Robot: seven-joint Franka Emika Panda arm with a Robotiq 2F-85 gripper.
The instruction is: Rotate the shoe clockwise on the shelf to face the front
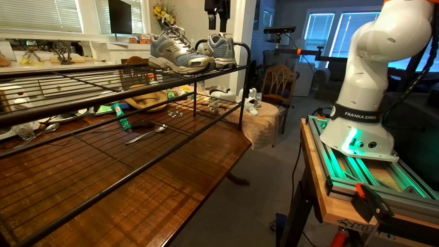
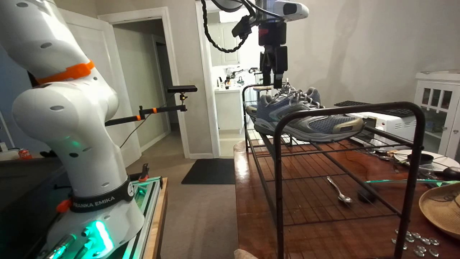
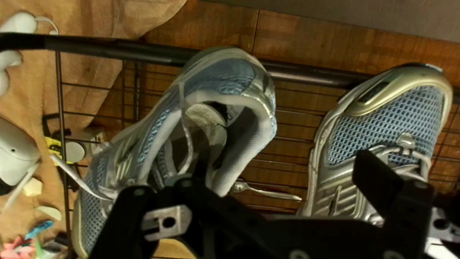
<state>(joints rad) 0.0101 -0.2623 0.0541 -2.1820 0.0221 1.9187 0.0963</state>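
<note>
Open gripper (image 3: 284, 158) over a pair of sneakers on a wire shelf (image 3: 118, 49).

In the wrist view the gripper comes first, its jaws spread wide; whether a fingertip touches a shoe I cannot tell. Below it, two look-alike grey-silver shoes sit sole down on the shelf's top level. The shoe near the shelf's end (image 3: 222, 79) has its heel over the long rail and its toe angled toward that end; beside it, the second shoe (image 3: 388, 126) points the opposite way, toe over the same rail. Lower down, a spoon (image 3: 273, 195) shows beneath the rods, with the brown wooden table (image 3: 309, 39) under the shelf. In an exterior view a white toaster oven (image 2: 390, 124) stands behind the shoes and a white cabinet (image 2: 438, 83) farther back.
</note>
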